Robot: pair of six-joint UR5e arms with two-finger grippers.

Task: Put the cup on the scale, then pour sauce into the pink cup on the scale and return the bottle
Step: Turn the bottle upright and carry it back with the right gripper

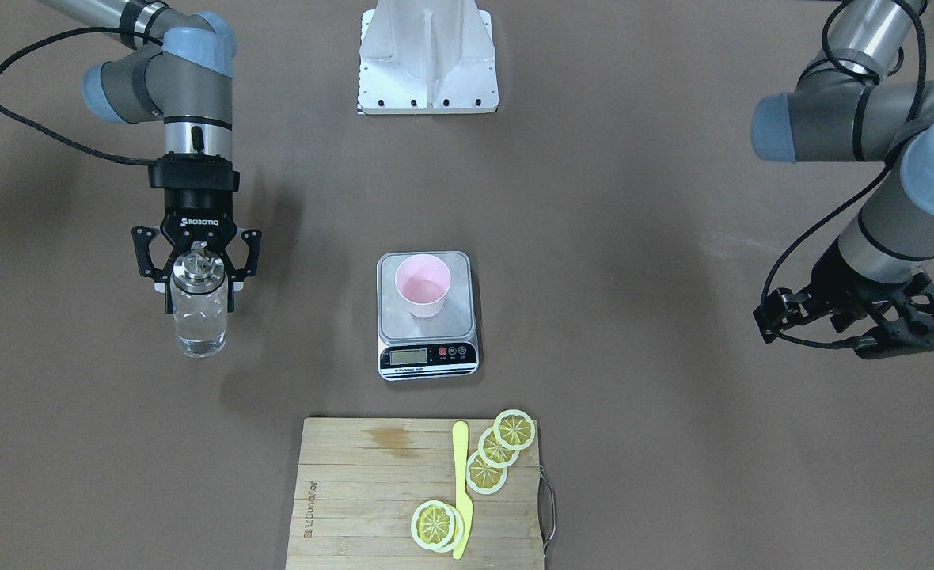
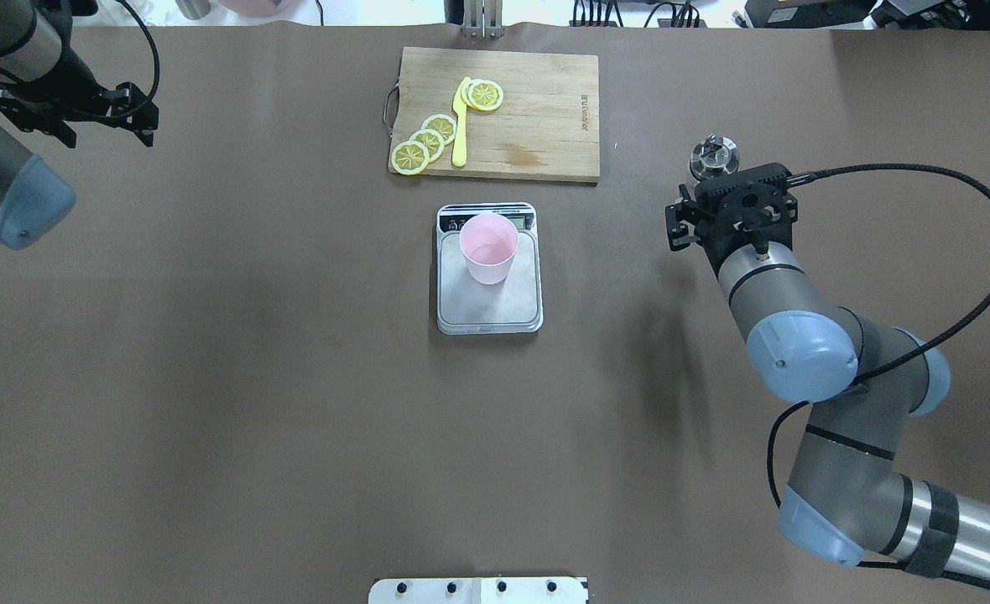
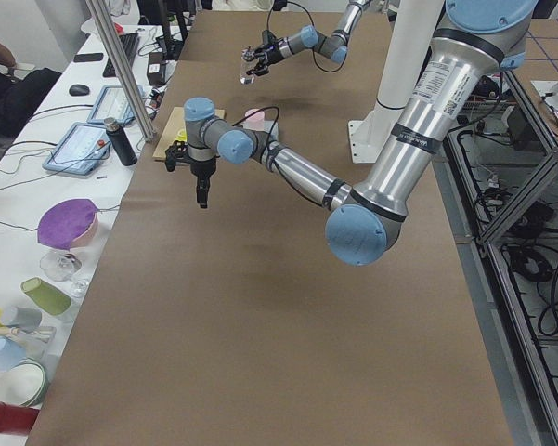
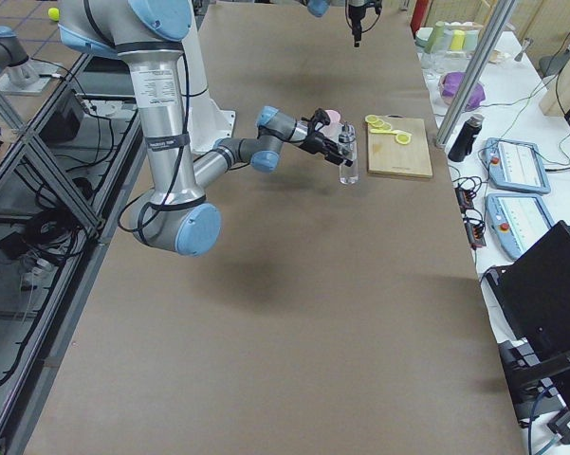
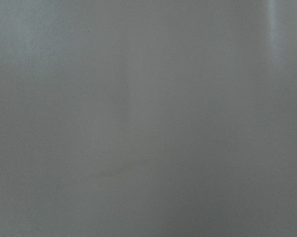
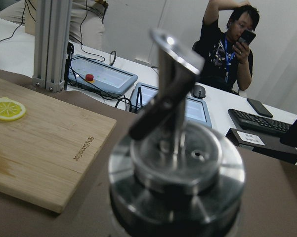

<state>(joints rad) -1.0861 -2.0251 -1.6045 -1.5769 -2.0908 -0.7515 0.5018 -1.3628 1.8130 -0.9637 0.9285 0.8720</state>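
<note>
One step done: the cup [image 1: 423, 286] stands on the scale [image 1: 427, 328]. My right pincer [image 1: 198, 277] straddles the bottle [image 1: 198, 321], at the scale's three o'clock from my side. I cannot tell if it is clenched. Next I judge: lift, carry, pour.

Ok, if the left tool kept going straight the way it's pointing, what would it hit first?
The left tool points straight down, so it would most likely meet the bare table first. Its wrist view shows only plain surface ahead.
</note>
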